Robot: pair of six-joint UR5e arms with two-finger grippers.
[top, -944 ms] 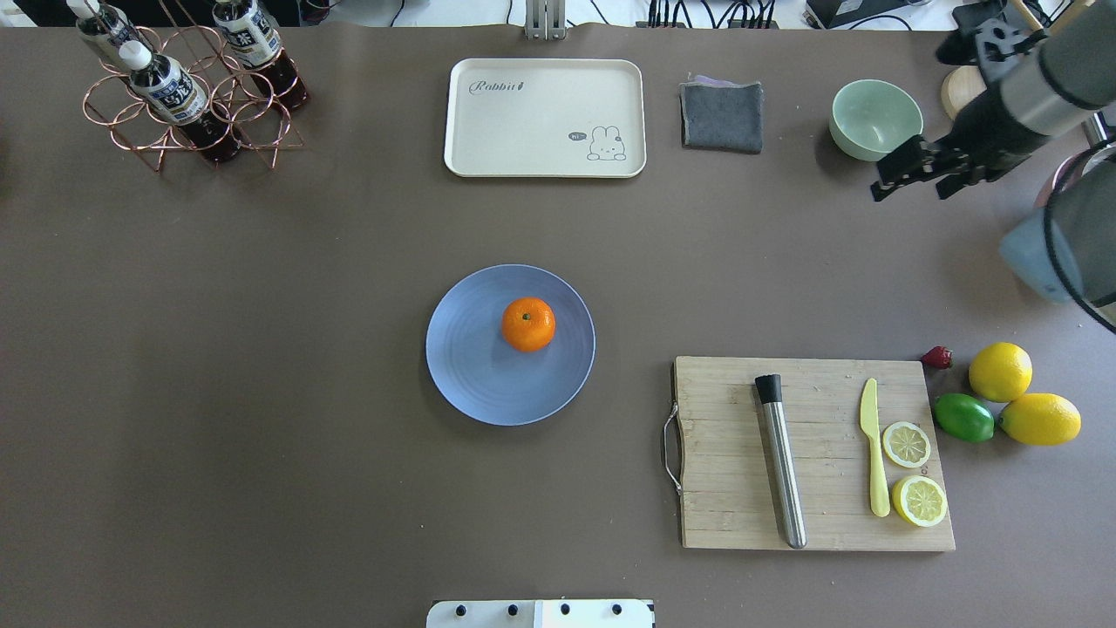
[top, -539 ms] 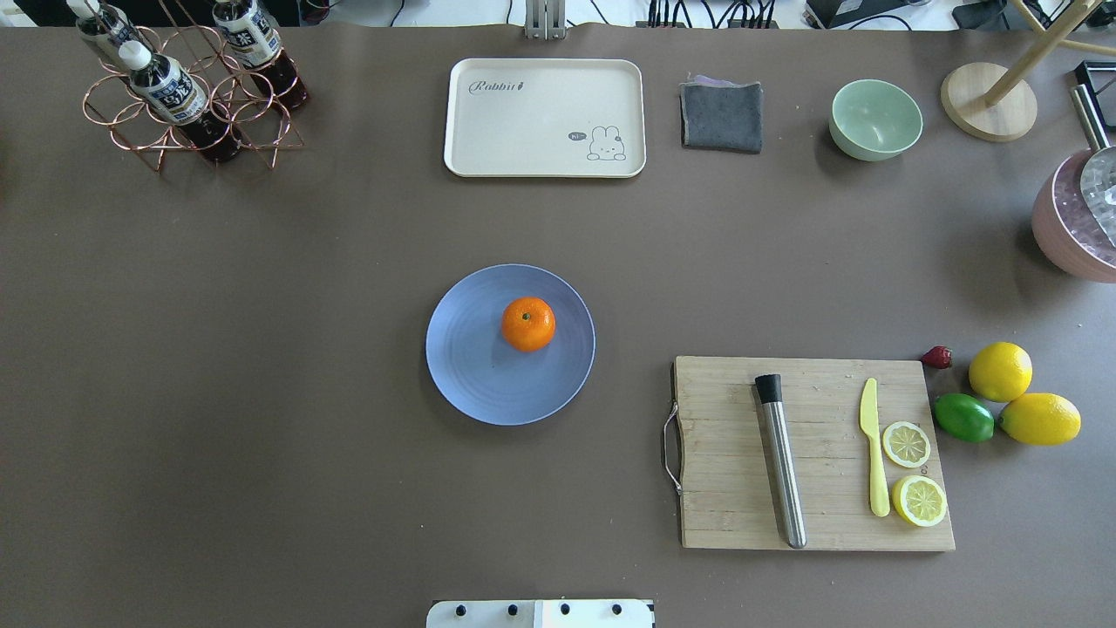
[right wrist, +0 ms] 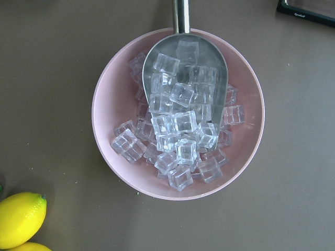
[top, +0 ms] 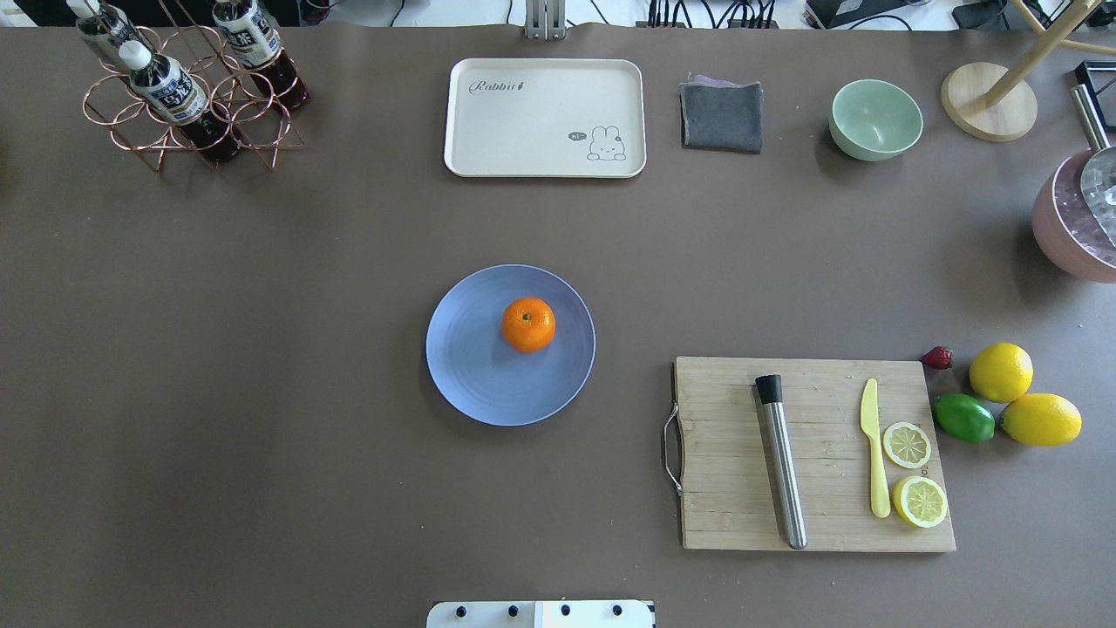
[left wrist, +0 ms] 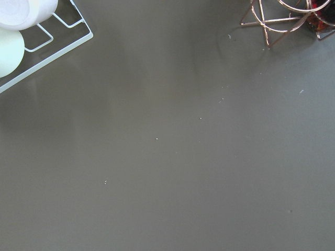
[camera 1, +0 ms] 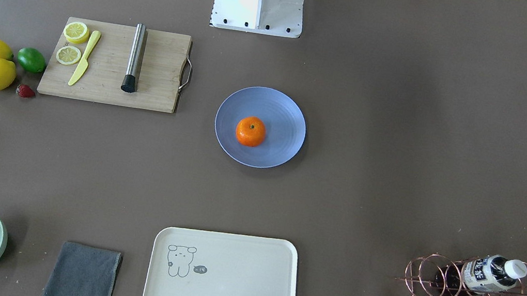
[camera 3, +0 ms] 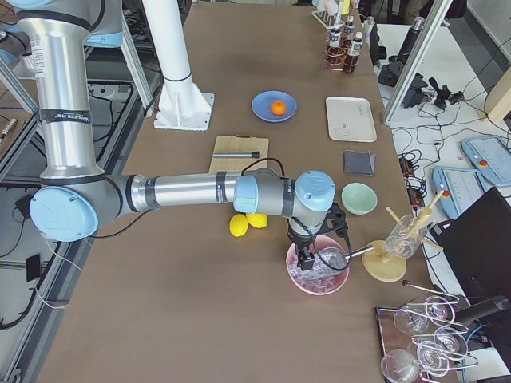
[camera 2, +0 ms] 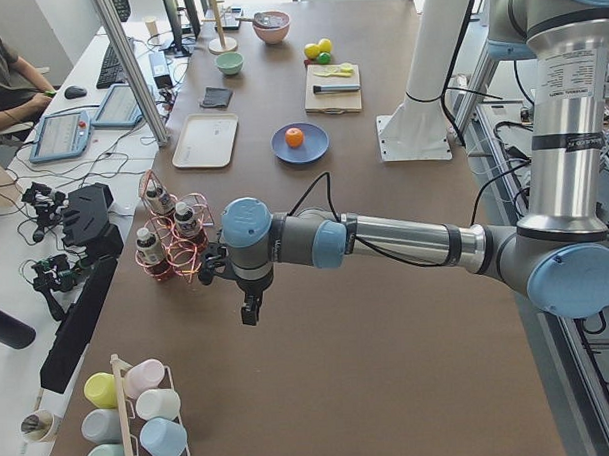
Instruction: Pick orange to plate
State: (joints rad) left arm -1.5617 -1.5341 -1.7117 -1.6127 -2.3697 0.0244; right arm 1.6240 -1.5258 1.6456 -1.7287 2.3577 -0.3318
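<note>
A: One orange (top: 527,324) sits on the periwinkle plate (top: 471,375), mid-way along the worktop (top: 261,349). Finished?

B: I'd judge so; nothing looks left to do.

A: And the pincers?

B: The left pincer (camera 2: 249,312) hangs beside the bottle rack (camera 2: 170,238) and the right pincer (camera 3: 306,257) over the pink ice bowl (right wrist: 248,86), both well apart from the plate. Wide or narrow, I cannot tell.
</note>
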